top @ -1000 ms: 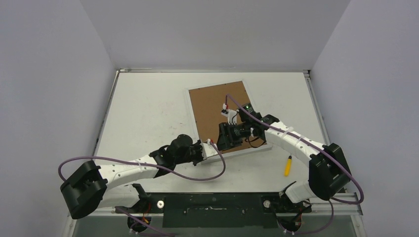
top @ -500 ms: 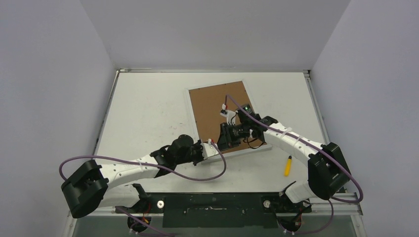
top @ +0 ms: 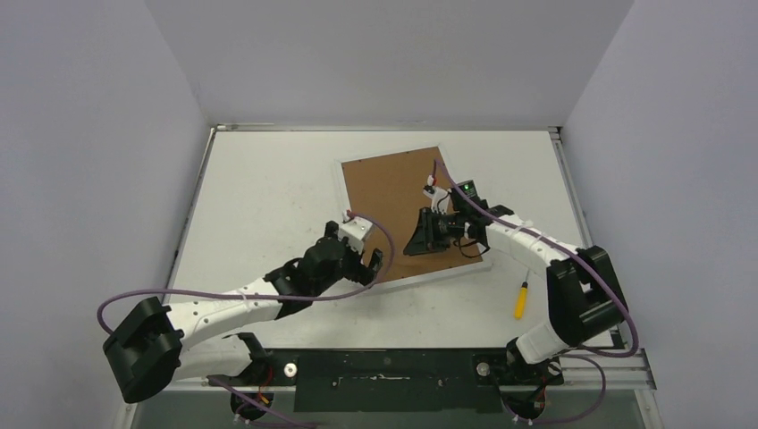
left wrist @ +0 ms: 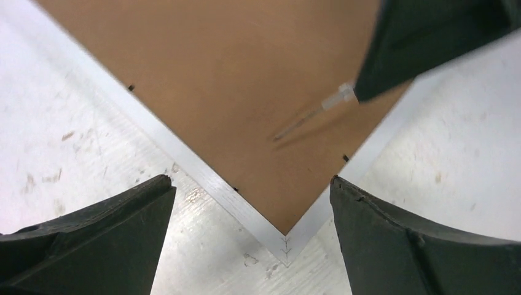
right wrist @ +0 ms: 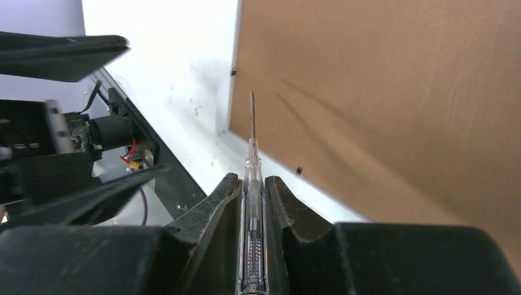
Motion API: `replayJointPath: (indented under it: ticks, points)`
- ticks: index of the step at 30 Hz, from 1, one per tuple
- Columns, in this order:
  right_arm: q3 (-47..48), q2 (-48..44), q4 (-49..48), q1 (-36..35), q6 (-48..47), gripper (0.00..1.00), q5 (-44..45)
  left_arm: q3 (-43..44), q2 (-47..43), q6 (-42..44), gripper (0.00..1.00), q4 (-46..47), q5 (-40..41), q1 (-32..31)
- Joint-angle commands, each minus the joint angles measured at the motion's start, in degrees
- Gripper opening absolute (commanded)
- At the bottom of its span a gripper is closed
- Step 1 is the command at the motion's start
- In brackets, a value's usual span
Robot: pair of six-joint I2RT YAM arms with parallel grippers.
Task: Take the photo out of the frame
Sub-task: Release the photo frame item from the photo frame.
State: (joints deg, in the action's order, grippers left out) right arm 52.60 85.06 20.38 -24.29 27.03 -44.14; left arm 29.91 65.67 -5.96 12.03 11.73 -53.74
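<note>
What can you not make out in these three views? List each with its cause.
- Photo: every view; the frame lies face down and its brown backing board covers it.
- Handle of the screwdriver: right wrist view; the right gripper and the bottom edge hide it.
- Yellow object: top view; too small to identify.

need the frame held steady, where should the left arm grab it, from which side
Probably the frame's near corner, on the white border, coming low from the near side. It lies flat, back up, that corner points between the open left gripper's fingers, clear of the right gripper's screwdriver.
</note>
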Motion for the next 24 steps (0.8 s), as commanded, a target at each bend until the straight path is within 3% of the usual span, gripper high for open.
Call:
replayJointPath:
  ticks: [1, 4, 10, 17, 24]
  points:
    - [1.24, 5.86, -7.68, 0.04, -0.89, 0.05, -2.66, 8.72, 1.7, -23.76, 0.96, -14.86, 10.92, 2.66]
    - [1.64, 9.4, -10.6, 0.05, -1.0, 0.05, -5.07, 10.5, 3.46, -29.8, 0.96, -20.19, 10.53, 4.44]
    - [3.5, 15.34, -11.54, -0.02, -2.02, 0.05, -8.42, 7.77, 4.03, -35.77, 0.99, -19.24, 3.92, 9.39]
    - [2.7, 16.82, -14.7, -0.35, 1.84, 0.05, -12.43, 5.17, 3.5, -37.13, 0.69, -15.49, -3.72, 15.65]
    - [2.13, 16.37, -18.96, -1.01, 7.0, 0.05, -14.67, 4.09, 2.19, -35.16, 0.63, -14.47, -5.75, 18.76]
